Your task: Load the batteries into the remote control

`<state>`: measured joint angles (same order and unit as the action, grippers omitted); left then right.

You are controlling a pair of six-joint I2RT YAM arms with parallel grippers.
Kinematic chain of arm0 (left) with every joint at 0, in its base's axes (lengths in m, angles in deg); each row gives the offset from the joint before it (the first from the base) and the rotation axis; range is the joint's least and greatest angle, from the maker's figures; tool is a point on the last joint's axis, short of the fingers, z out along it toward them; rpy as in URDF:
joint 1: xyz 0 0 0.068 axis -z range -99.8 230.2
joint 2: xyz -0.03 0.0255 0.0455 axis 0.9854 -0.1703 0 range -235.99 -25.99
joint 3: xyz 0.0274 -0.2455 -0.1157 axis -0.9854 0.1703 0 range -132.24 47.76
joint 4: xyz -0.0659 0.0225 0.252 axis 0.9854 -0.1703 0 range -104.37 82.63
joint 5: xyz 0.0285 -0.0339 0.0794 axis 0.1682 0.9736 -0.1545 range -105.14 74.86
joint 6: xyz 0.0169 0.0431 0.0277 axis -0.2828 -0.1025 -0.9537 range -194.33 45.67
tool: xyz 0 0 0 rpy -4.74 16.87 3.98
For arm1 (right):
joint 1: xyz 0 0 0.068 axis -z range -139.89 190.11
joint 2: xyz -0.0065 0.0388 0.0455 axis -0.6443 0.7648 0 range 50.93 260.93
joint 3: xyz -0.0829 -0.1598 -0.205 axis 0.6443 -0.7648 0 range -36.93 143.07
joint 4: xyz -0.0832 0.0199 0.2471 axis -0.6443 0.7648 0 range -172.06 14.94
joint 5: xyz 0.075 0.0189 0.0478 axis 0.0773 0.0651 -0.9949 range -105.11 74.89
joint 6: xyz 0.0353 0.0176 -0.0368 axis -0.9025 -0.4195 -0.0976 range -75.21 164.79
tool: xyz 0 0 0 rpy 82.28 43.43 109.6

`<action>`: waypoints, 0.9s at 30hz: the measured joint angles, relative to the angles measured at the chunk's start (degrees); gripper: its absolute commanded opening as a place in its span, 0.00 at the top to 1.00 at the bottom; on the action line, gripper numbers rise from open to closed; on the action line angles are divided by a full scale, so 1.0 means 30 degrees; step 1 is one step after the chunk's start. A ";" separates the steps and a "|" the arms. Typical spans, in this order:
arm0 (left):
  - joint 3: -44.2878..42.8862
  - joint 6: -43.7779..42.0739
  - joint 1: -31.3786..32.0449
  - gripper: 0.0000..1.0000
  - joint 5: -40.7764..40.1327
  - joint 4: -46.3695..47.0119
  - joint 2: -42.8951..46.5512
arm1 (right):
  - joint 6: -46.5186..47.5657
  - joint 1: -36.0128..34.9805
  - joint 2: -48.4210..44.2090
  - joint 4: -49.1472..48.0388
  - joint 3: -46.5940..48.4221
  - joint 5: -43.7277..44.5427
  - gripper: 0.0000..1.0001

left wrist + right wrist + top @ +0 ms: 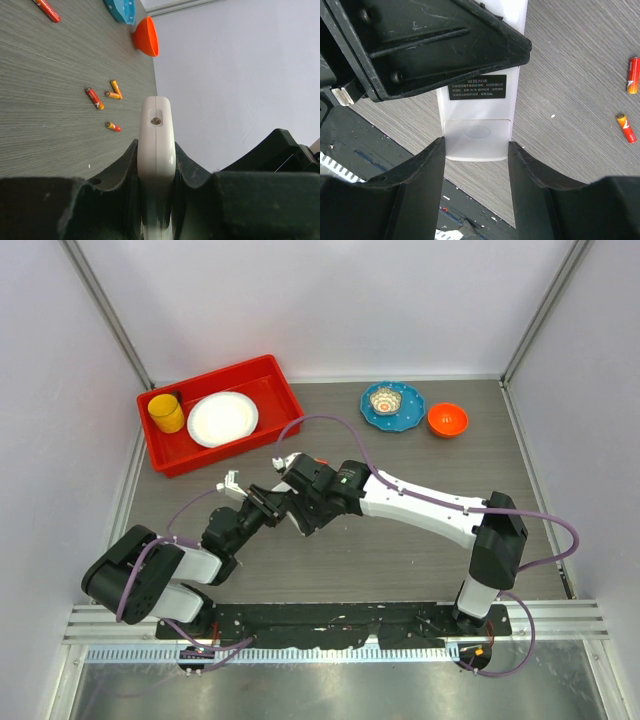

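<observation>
The remote control (156, 135) is held edge-on, and my left gripper (156, 150) is shut on its two broad faces. In the right wrist view its plain white back (477, 135) faces the camera, with a black label above a closed cover panel. My right gripper (476, 142) is closed on the remote's end, one fingertip touching each long side. In the top view both grippers (262, 505) (305, 505) meet mid-table and hide the remote. Several orange-red batteries (94, 98) (626, 128) lie loose on the table.
A red bin (160, 462) at the back left holds a yellow cup (165, 412) and a white plate (222, 418). At the back right sit a blue plate (406, 412) carrying a small bowl and an orange bowl (447, 419). White walls enclose the table.
</observation>
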<state>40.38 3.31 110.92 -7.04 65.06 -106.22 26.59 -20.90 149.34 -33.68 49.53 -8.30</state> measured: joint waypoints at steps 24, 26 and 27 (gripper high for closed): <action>-0.0073 -0.0102 0.0372 1.00 -0.0437 -0.0670 0.0342 | -0.0313 0.0401 -0.0146 -0.0306 -0.0525 -0.0816 0.77; -0.0073 -0.0109 0.0386 1.00 -0.0459 -0.0678 0.0342 | -0.0350 0.0401 -0.0160 -0.0328 -0.0546 -0.0816 0.74; -0.0073 -0.0109 0.0386 1.00 -0.0481 -0.0670 0.0342 | -0.0357 0.0401 -0.0182 -0.0350 -0.0568 -0.0816 0.73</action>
<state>40.16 2.99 112.07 -8.49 63.05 -105.19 25.52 -19.70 148.80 -34.73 47.82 -10.75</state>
